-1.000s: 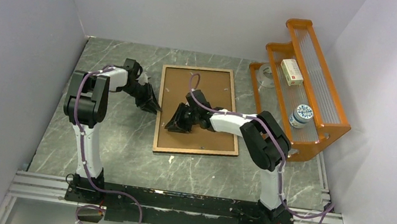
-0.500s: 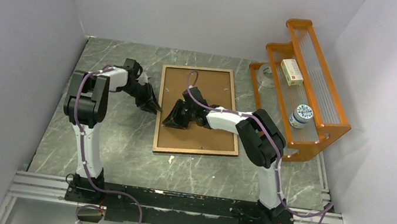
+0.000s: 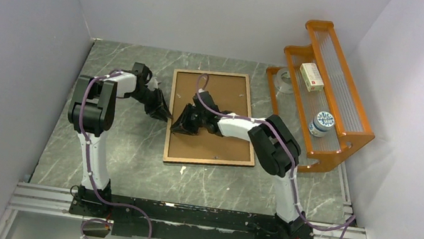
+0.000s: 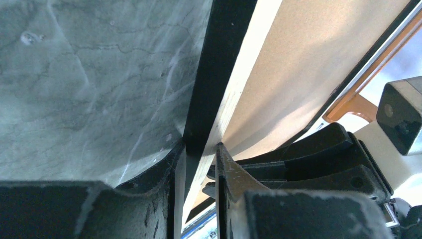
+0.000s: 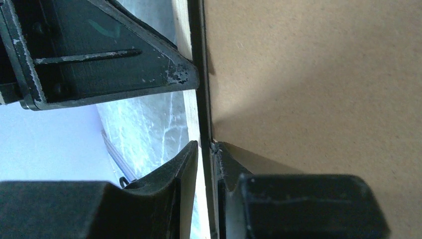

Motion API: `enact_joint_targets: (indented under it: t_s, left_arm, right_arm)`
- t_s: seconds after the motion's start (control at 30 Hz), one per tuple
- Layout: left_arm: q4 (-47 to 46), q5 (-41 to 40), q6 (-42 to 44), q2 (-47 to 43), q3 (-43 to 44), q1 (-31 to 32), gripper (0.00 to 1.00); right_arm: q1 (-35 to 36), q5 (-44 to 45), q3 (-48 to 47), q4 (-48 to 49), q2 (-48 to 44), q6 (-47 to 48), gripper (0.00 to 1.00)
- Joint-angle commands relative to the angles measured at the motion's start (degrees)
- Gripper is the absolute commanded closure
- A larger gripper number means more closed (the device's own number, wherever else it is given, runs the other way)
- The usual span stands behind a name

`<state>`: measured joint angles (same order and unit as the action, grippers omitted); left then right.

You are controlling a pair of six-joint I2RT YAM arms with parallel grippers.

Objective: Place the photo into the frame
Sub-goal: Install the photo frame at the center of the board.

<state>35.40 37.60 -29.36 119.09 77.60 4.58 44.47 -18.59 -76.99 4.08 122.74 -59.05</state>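
From above, we see the frame (image 3: 208, 160) lying back-up on the table (image 3: 126, 164), just beside the orange rack (image 3: 335, 158), with a brown backing board (image 3: 225, 96) filling its opening. Both arms meet at the long rail farthest from the rack: the left pincer (image 3: 164, 114) comes from outside, and the right pincer (image 3: 175, 128) reaches across the board. The photo is nowhere in view, and we cannot tell whether it sits under the board

The left wrist camera shows its pincer (image 4: 199, 149) pressed narrowly onto that rail, one finger on the black outer face, the other on the pale wood

The right wrist camera shows its pincer (image 5: 205, 149) at, but not yet gripping, the rail's thin dark lip. One finger is on the board side and the other on the side away from the rack, with the left pincer close by along the same rail

We judge the frame stiff but awkward: it is large and thin-bordered, and its clear pane is breakable. A rail this slim gives little purchase, so two holds spaced along one side look wiser than one. The board should be light and rigid. The photo, being paper, would be limp and easily creased, and is best taken by an edge
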Motion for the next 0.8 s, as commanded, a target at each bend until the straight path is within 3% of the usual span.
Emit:
enact_joint_targets:
  t_s: [0.0,0.57,0.77]
  left_arm:
    - [4.42,-7.72,2.40,3.39,-3.02,1.31,0.97]
    - [4.68,-7.72,2.38,3.50,-2.11,1.31,0.98]
    - [4.67,-7.63,2.21,3.28,-1.93,1.31,0.97]
  right_arm:
    - [0.66,0.40,-1.25,-0.15,2.59,2.96,0.77]
    - [1.45,-3.07,-2.82,-2.98,3.47,8.34,0.78]
    - [1.09,0.13,-4.38,-3.90,0.20,10.53,0.71]
